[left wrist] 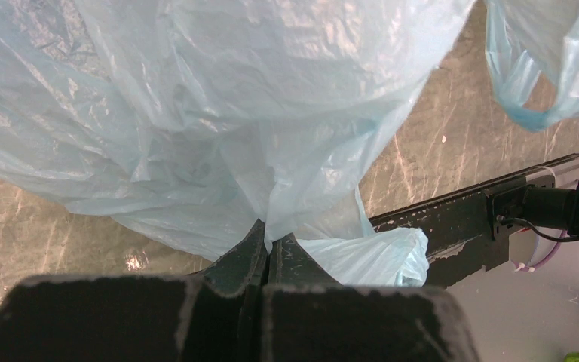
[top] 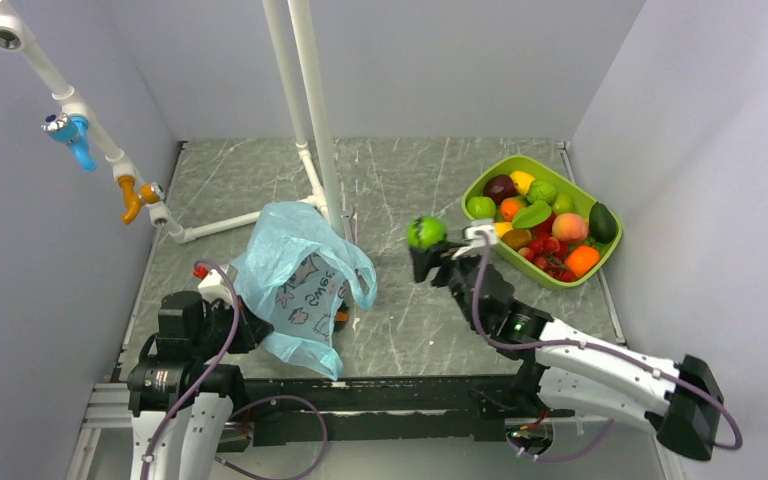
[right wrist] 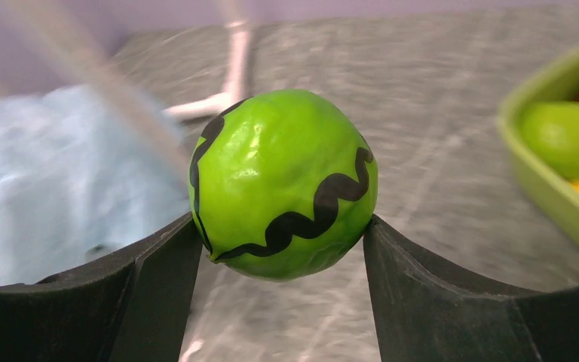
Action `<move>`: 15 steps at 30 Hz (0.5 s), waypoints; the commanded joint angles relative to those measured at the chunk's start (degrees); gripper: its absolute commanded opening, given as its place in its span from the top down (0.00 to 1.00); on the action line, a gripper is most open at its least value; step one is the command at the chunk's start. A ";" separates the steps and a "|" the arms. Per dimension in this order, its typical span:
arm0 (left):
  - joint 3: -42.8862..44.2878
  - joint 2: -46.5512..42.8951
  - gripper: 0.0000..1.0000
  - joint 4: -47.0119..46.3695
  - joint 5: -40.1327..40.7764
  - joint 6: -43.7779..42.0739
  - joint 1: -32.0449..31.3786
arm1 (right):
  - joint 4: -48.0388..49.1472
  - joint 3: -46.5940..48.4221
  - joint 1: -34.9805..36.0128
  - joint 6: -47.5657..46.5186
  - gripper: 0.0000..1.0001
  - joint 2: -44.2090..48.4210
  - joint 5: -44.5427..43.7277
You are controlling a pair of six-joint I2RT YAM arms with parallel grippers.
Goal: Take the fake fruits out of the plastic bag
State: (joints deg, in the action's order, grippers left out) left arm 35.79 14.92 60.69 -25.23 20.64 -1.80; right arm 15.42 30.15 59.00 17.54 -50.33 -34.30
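Note:
The light-blue plastic bag [top: 300,280] lies crumpled at the left of the table, its print facing up. My left gripper [top: 245,325] is shut on the bag's lower left edge; in the left wrist view [left wrist: 271,241] its jaws pinch a fold of the bag [left wrist: 219,113]. My right gripper [top: 430,245] is shut on a round green melon [top: 426,232] with black wavy stripes and holds it above the table, between the bag and the tray. In the right wrist view the melon [right wrist: 283,181] sits between both fingers [right wrist: 162,264]. Several fake fruits [top: 545,225] lie in the tray.
A lime-green tray [top: 592,268] stands at the back right. A white pipe frame [top: 310,100] rises from the table just behind the bag, with a pipe and blue and orange taps [top: 80,140] on the left wall. A small orange thing [top: 341,317] shows at the bag's right edge.

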 commanded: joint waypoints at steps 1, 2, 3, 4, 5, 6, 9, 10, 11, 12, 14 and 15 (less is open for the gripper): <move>-0.27 0.92 1.00 -1.36 -1.21 -0.82 0.36 | -5.86 -3.47 -9.65 10.32 1.00 7.10 -6.63; -0.28 1.05 1.00 -1.36 -1.36 -0.86 0.38 | -6.86 -3.96 -11.40 11.27 1.00 7.87 -6.70; -0.28 1.07 1.00 -1.47 -1.47 -0.95 0.41 | -8.21 -4.33 -13.19 12.37 1.00 8.09 -6.88; -0.28 1.08 1.00 -1.46 -1.48 -0.96 0.40 | -9.33 -4.47 -14.95 13.61 1.00 7.74 -6.96; -0.28 1.12 1.00 -1.45 -1.51 -0.96 0.43 | -10.48 -4.49 -16.89 14.85 1.00 6.95 -6.42; -0.28 1.16 1.00 -1.37 -1.49 -0.96 0.40 | -11.53 -4.30 -19.23 16.15 1.00 5.80 -4.80; -0.28 1.04 1.00 -1.47 -1.56 -1.03 0.41 | -13.41 -2.88 -28.52 18.92 1.00 1.06 2.61; -0.28 1.07 1.00 -1.45 -1.57 -1.04 0.43 | -13.74 -1.86 -31.66 19.97 1.00 -0.84 5.69; -0.28 1.15 1.00 -1.38 -1.62 -1.11 0.41 | -13.73 -0.97 -34.43 20.47 1.00 -2.66 8.36; -0.28 1.23 1.00 -1.36 -1.64 -1.13 0.46 | -13.49 -0.05 -36.92 20.71 1.00 -4.41 10.82; -0.28 1.03 1.00 -1.38 -1.59 -1.08 0.41 | -12.66 2.33 -41.27 21.02 1.00 -7.68 14.74; -0.28 1.00 1.00 -1.44 -1.57 -1.07 0.44 | -12.20 3.79 -42.88 21.04 1.00 -9.38 16.68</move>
State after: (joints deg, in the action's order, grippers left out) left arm 35.77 15.55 60.69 -25.67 20.60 -1.78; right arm 2.20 27.53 21.63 35.44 -55.79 -27.77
